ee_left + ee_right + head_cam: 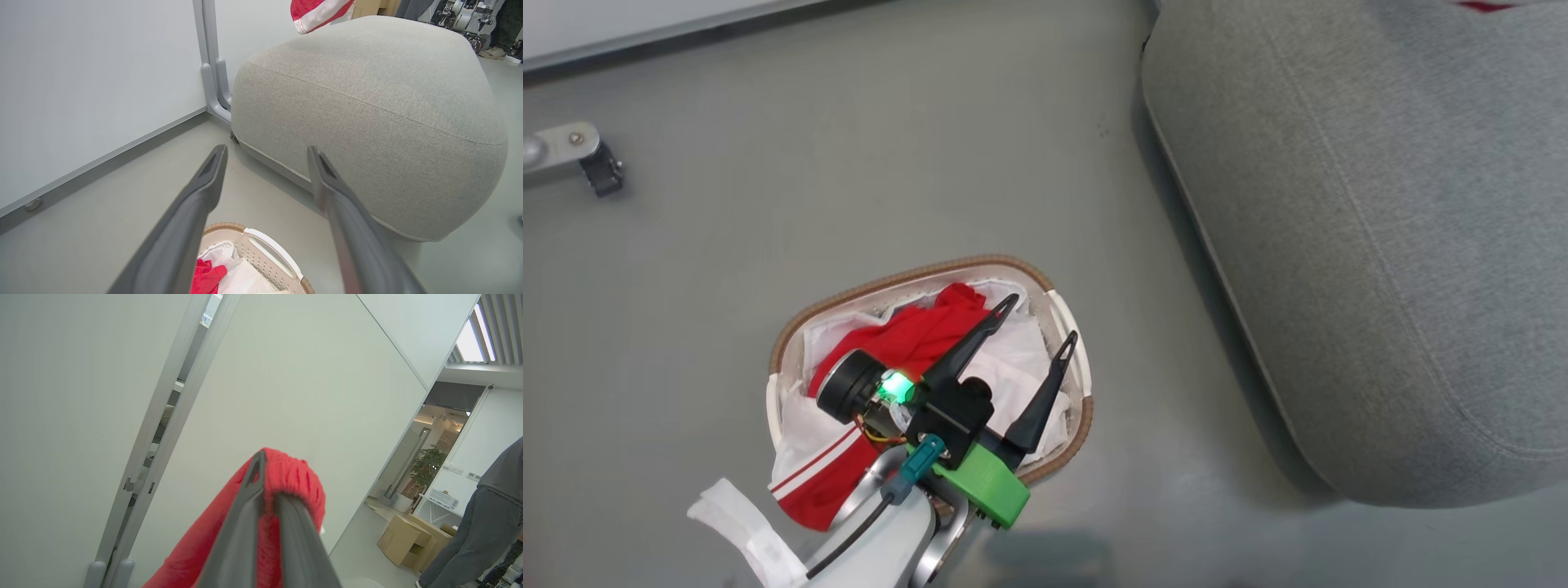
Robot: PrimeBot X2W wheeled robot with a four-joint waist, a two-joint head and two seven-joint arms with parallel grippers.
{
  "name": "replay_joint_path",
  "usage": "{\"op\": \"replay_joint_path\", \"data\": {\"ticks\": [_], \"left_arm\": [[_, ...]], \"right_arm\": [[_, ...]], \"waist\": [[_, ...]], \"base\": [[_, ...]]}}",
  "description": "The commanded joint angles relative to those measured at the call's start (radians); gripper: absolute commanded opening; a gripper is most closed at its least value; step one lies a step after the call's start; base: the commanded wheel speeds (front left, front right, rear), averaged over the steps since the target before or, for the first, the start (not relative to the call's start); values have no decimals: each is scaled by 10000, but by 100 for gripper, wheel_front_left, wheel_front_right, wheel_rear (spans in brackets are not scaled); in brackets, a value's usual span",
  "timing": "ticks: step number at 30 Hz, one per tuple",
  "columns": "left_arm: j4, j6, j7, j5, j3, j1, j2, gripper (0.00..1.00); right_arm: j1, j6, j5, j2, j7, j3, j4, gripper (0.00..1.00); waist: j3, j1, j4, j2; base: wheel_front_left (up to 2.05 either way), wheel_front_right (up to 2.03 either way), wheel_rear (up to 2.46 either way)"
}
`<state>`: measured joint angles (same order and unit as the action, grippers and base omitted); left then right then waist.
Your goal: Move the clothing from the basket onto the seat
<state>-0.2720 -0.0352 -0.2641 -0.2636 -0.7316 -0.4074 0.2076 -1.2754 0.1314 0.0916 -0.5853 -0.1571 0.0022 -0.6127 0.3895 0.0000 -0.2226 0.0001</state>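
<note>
Hanging over the basket (778, 347), the left gripper (1042, 317) is seen from the head view with its two dark fingers spread wide apart. Nothing is held between them. The basket is set on the grey floor (849, 163), to the left of the seat (1339, 245) and apart from it. Red clothing (915, 339) is piled inside the basket on the white liner (1021, 359). One part with white stripes is draped over the near rim.

From the left wrist view, the big rounded seat is seen past the open fingers, and the far end of the basket is seen below them with a bit of red inside. A red and white piece of clothing (318, 12) is seen at the top edge of that view, above the far side of the seat. Whether it is touching the seat cannot be told.

From the right wrist view, the right gripper (267, 486) is seen shut tight on a red garment (294, 477). A bunched stretchy band is pinched between the fingers, and the rest of the cloth is draped down the left side. A white wall panel (306, 396) is seen behind it. A person (490, 506) in grey clothes is seen at the right edge, and cardboard boxes (402, 543) are set on the floor nearby.
</note>
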Motion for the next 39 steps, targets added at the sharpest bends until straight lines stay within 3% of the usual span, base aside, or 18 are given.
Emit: {"op": "replay_joint_path", "data": {"ticks": [1,6,13,20,22,23,24,39], "left_arm": [[39,-23,8,79,-14,-275,76,100],[157,-49,136,299,-167,-556,190,100],[318,64,217,382,-102,-825,354,100],[372,150,299,292,-69,-825,492,100],[373,164,312,262,-50,-822,529,100],[375,176,310,231,-44,-819,543,100],[369,184,300,208,-30,-810,548,100],[110,480,19,-283,474,-342,379,100]], "right_arm": [[-46,-12,-93,-80,83,-160,-316,0],[459,-12,-322,-193,0,-676,-1577,0],[1838,-14,-778,914,-784,-1753,-3439,0],[2628,-14,-1267,1809,-1076,-2632,-4008,0],[2708,-14,-1389,2052,-1082,-2757,-3901,36],[2758,-14,-1458,2166,-1087,-2798,-3688,90],[2854,-14,-1499,2251,-1088,-2823,-3533,100],[5322,-14,-1421,3384,-1094,-2254,-1167,100]], "waist": [[880,0,760,-1],[1554,0,994,-1],[2135,0,898,-1],[2136,0,650,-1],[2094,0,579,-1],[2066,0,546,-1],[2030,0,516,-1],[644,0,422,-1]], "base": [[0,0,0],[0,0,0],[0,0,0],[0,0,0],[0,0,0],[0,0,0],[0,0,0],[0,0,0]]}}
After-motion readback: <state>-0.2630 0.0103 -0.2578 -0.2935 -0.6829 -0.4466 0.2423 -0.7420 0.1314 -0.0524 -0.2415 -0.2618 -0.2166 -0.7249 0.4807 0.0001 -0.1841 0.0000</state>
